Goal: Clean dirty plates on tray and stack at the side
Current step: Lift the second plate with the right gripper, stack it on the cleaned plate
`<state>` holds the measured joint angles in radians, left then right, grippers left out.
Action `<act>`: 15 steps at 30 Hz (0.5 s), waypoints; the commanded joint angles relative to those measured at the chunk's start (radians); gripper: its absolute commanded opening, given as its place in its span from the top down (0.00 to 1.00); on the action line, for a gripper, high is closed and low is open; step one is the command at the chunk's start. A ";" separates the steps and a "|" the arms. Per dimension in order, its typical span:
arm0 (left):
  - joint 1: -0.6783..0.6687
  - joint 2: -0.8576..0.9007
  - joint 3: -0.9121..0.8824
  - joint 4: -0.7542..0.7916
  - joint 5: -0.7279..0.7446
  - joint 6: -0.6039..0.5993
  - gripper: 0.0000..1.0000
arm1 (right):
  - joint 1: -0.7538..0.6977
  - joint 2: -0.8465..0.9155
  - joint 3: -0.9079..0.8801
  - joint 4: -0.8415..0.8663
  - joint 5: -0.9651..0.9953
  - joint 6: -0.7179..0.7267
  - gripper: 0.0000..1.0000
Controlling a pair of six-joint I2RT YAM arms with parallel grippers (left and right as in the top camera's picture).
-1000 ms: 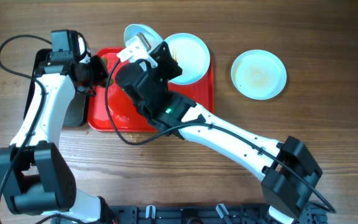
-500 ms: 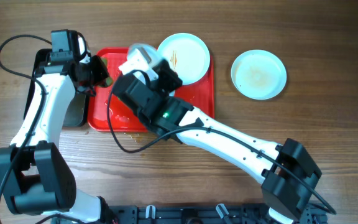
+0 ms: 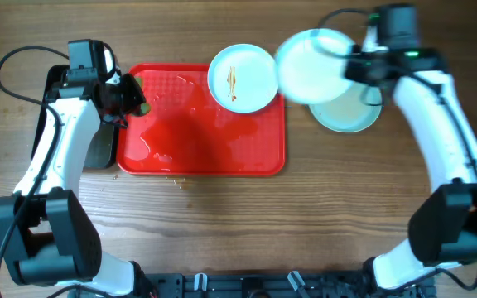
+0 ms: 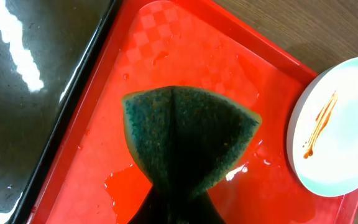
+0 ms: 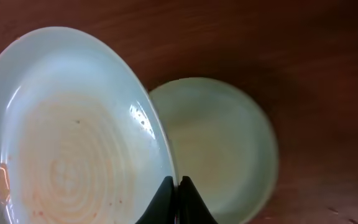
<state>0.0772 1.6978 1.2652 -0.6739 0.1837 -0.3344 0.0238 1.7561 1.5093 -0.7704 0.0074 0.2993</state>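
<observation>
Overhead, the tray point(image 3: 197, 141) has most of its wet red floor bare. Its left edge lies against the black pan point(image 4: 23, 93), and wood table point(image 3: 222, 223) shows wide in front. The streaked plate point(image 3: 241, 79) sits in the tray's far right corner, its rim reaching over the tray edge.

The left gripper point(image 3: 125, 95) hangs over the tray's far left corner, jaws closed on a folded green sponge point(image 4: 188, 134) above pooled water. The right gripper point(image 5: 173, 190) pinches the rim of the held plate point(image 3: 309, 66) with jaws drawn tight. That plate is tilted, off the tray to the right, and partly over the table plate point(image 3: 350, 116).

The held plate shows faint orange smears in its middle, the table plate a pale film, and the streaked plate thin orange-brown lines.
</observation>
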 commanded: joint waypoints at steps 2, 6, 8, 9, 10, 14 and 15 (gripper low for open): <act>0.004 0.000 -0.003 0.003 -0.003 0.013 0.96 | -0.155 0.067 -0.051 -0.005 -0.053 0.041 0.96; 0.004 0.000 -0.003 0.003 -0.003 0.013 0.96 | -0.190 0.140 -0.063 -0.009 -0.048 0.042 0.96; 0.004 0.000 -0.003 0.003 -0.002 0.013 0.96 | -0.190 0.179 -0.063 -0.005 -0.049 0.050 0.96; 0.004 0.000 -0.003 0.003 -0.003 0.013 0.96 | -0.190 0.189 -0.063 -0.003 -0.049 0.052 0.96; 0.004 0.000 -0.003 0.003 -0.003 0.013 0.96 | -0.190 0.201 -0.063 -0.002 -0.050 0.052 0.87; 0.004 0.000 -0.003 0.003 -0.003 0.013 0.96 | -0.180 0.203 -0.027 -0.005 -0.259 0.008 0.45; 0.004 0.000 -0.003 0.004 -0.003 0.013 0.96 | -0.167 0.203 -0.005 -0.005 -0.340 -0.014 0.43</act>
<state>0.0772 1.6978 1.2652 -0.6739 0.1837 -0.3344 -0.1673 1.9476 1.4494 -0.7780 -0.0940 0.3363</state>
